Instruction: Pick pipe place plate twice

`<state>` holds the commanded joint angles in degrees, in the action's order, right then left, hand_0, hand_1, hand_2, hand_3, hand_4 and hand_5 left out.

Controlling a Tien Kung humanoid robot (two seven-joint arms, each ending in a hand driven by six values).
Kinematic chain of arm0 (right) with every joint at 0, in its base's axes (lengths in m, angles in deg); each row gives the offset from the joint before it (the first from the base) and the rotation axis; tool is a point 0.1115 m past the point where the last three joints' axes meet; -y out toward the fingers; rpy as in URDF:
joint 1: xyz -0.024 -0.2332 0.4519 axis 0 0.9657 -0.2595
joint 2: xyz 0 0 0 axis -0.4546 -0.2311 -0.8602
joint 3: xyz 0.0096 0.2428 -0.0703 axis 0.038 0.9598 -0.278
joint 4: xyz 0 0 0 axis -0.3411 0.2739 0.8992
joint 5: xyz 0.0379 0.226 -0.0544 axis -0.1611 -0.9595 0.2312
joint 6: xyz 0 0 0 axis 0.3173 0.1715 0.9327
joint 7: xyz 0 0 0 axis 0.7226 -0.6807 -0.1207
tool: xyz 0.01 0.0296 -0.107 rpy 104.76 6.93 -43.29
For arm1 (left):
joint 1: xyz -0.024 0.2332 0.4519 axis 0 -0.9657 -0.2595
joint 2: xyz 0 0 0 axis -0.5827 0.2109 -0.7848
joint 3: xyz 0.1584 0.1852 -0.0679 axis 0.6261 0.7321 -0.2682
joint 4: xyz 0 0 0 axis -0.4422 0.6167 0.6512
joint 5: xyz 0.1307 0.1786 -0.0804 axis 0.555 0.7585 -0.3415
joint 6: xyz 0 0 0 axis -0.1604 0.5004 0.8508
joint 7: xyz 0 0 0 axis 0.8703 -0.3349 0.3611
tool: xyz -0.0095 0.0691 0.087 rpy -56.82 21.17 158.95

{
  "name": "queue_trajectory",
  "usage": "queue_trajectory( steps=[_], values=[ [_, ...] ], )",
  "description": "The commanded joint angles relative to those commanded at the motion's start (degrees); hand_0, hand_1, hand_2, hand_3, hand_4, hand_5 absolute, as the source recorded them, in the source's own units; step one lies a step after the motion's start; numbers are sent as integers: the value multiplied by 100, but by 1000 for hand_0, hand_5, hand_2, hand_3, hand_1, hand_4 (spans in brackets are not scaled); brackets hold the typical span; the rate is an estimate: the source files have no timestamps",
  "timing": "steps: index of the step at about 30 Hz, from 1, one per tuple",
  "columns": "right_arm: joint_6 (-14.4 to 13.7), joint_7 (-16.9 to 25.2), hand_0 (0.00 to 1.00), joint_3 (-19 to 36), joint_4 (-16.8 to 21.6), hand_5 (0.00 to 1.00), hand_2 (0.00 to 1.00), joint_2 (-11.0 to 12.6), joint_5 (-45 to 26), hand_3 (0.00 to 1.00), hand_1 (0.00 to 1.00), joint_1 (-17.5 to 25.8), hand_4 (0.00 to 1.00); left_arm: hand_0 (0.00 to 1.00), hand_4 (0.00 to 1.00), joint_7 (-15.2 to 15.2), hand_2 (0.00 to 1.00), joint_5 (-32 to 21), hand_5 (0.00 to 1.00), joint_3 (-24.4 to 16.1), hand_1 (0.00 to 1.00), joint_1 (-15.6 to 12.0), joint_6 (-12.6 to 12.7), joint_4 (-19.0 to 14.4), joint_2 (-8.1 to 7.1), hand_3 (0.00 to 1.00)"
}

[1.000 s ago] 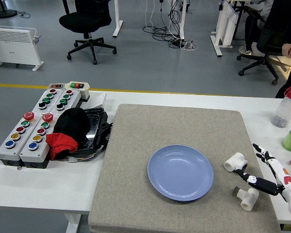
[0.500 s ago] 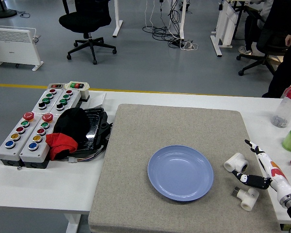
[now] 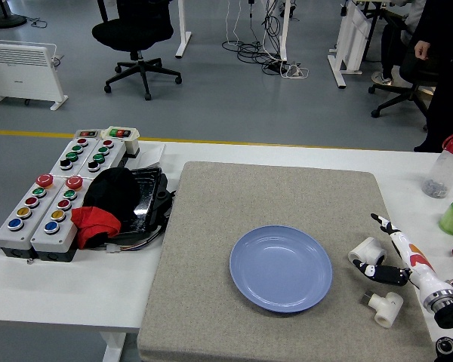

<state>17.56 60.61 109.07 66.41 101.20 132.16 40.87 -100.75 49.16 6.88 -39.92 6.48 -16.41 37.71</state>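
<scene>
Grey felt matting [image 3: 272, 196] covers the white table, with a smooth round blue plate [image 3: 281, 268] near its middle. To the plate's right lie two white plastic pipe fittings, one [image 3: 366, 250] just beside the rim and one [image 3: 384, 305] nearer the front edge. Between them the right hand [image 3: 392, 256] has its thin fingers spread, reaching around the upper fitting but gripping nothing.

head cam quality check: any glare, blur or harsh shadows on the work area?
Head view: lighting even and diffuse, shadows soft; the blue plate shows only a faint sheen, no blown glare. Both white pipe fittings and the right hand are sharp, no motion blur. Straight table edges suggest little distortion.
</scene>
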Motion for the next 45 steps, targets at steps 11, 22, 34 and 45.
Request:
queue_trajectory(
  steps=[11, 22, 34, 45],
  values=[
    [-272, 149, 790, -374, -300, 353, 785, -45, -154, 837, 768, -192, 796, 716, 398, -6, 717, -15, 998, 13, 741, 6, -5, -2, 2, 654],
    [-547, 255, 583, -591, -620, 261, 655, -85, -194, 760, 654, -325, 724, 717, 399, -7, 716, -30, 998, 22, 741, 13, -6, -3, 2, 654],
    [-643, 319, 419, -584, -668, 254, 597, -78, -284, 712, 553, -327, 698, 717, 399, -11, 715, -8, 998, 11, 741, 15, -13, -4, 4, 654],
    [-688, 283, 377, -521, -243, 264, 584, -5, -229, 707, 521, -270, 695, 717, 399, -14, 715, 21, 998, 1, 741, 21, -25, -4, 3, 654]
  ],
)
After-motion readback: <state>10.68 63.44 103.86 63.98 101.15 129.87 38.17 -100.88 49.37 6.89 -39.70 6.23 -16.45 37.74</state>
